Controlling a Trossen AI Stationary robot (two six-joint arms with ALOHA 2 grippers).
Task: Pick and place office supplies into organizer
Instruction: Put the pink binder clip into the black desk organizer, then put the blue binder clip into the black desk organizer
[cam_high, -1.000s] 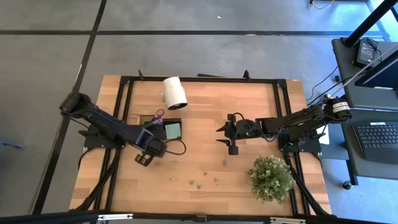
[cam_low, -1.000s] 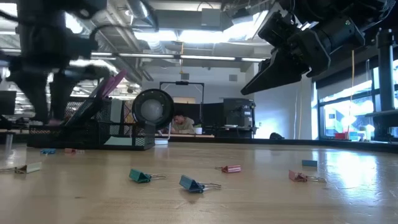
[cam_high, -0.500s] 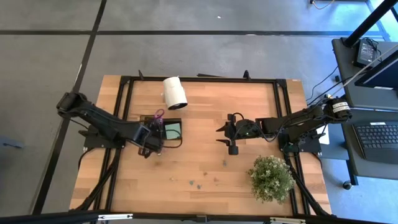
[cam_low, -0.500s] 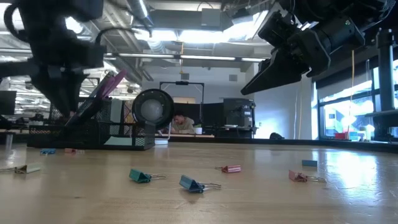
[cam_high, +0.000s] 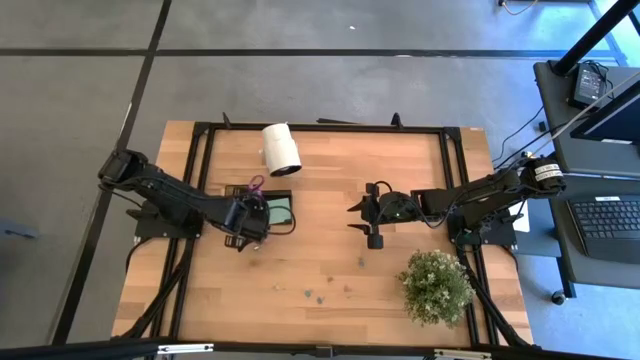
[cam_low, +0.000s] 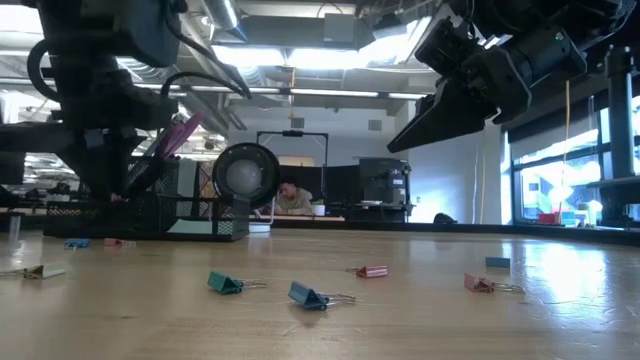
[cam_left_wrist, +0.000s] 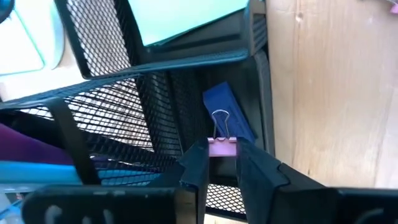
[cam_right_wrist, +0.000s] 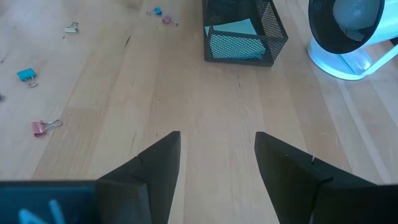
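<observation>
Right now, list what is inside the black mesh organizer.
In the organizer, a blue binder clip lies in one compartment. The left gripper holds a pink clip above it. A green sticky-note pad fills another. Purple scissors stick up. The gripper hides the rest.

Two dark jointed arms — black links, black cables looping alongside. Left gripper (cam_left_wrist: 222, 167): matte black, angular fingers. Right gripper (cam_right_wrist: 217, 158): same wedge-shaped fingers — blue marking on its base.

White desk lamp standing near the far edge of the wooden table (cam_high: 330, 270). Bushy green potted plant (cam_high: 436, 286) at the near right corner. Beyond, a seated person (cam_low: 292, 198) in the room.
</observation>
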